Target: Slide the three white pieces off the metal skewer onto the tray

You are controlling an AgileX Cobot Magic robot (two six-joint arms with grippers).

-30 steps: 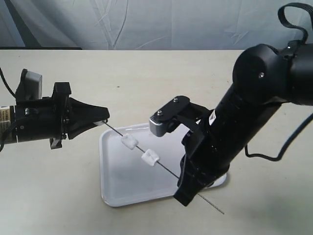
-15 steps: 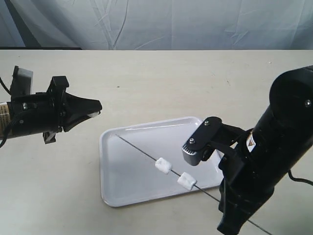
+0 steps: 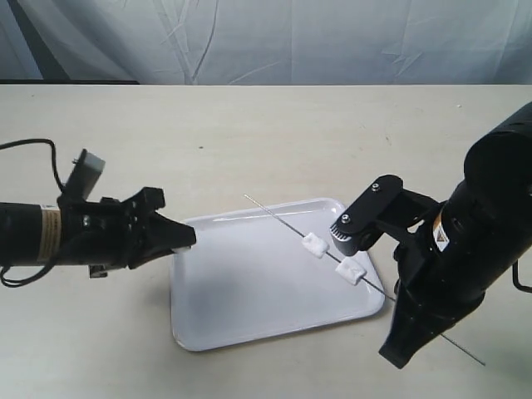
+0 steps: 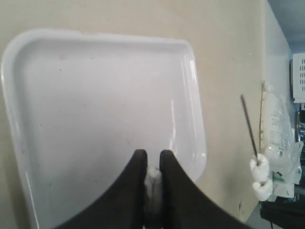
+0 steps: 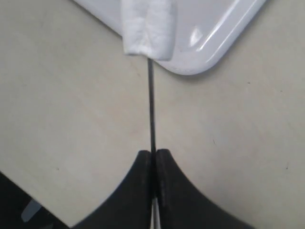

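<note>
Here, right tool (image 5: pixel 153 154) pinches skewer (image 5: pixel 151 105).

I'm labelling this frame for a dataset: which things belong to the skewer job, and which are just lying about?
Job: metal skewer; two white pieces on it; third white piece, pinched in left gripper; tray; right gripper, clamping the skewer.
Not part of it: table; backdrop cloth.

Plain beige table (image 3: pixel 274 133), only the glossy white tray (image 3: pixel 241 287) flat on it.
</note>
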